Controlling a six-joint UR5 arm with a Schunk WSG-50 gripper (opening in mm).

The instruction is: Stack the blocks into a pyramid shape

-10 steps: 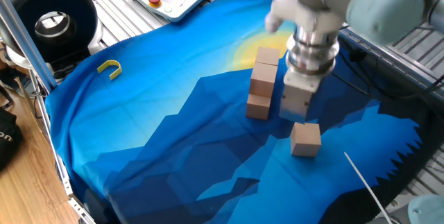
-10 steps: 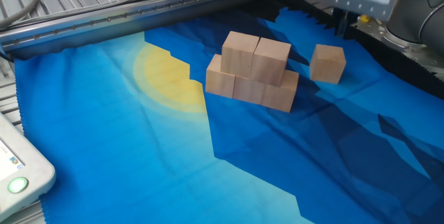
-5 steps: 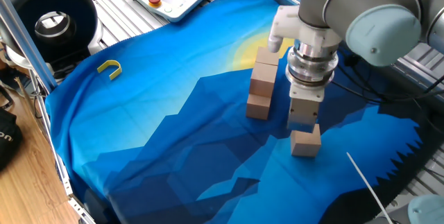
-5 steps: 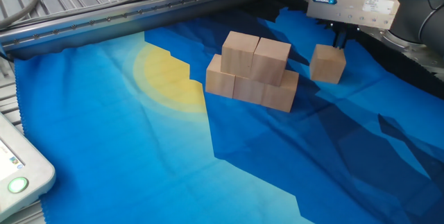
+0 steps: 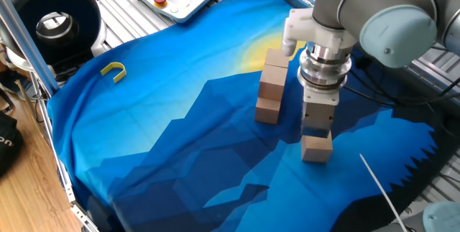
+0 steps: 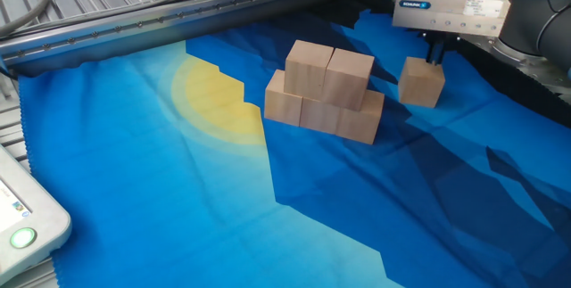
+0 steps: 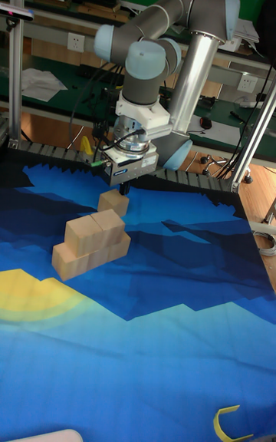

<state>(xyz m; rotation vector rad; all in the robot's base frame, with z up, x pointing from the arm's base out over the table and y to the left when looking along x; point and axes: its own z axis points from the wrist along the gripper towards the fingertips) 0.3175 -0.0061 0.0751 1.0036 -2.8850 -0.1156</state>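
Jaws hidden behind lone block (image 6: 421, 82), stack (image 6: 326, 93) partly overlapped

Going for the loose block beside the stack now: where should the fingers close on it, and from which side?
Come straight down from above on the loose block. It sits flat on the cloth, apart from the stack, so two opposite upright faces are free. The gripper already hangs right above it.

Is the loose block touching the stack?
Apart. The other fixed view shows blue cloth between the loose block and the stack.
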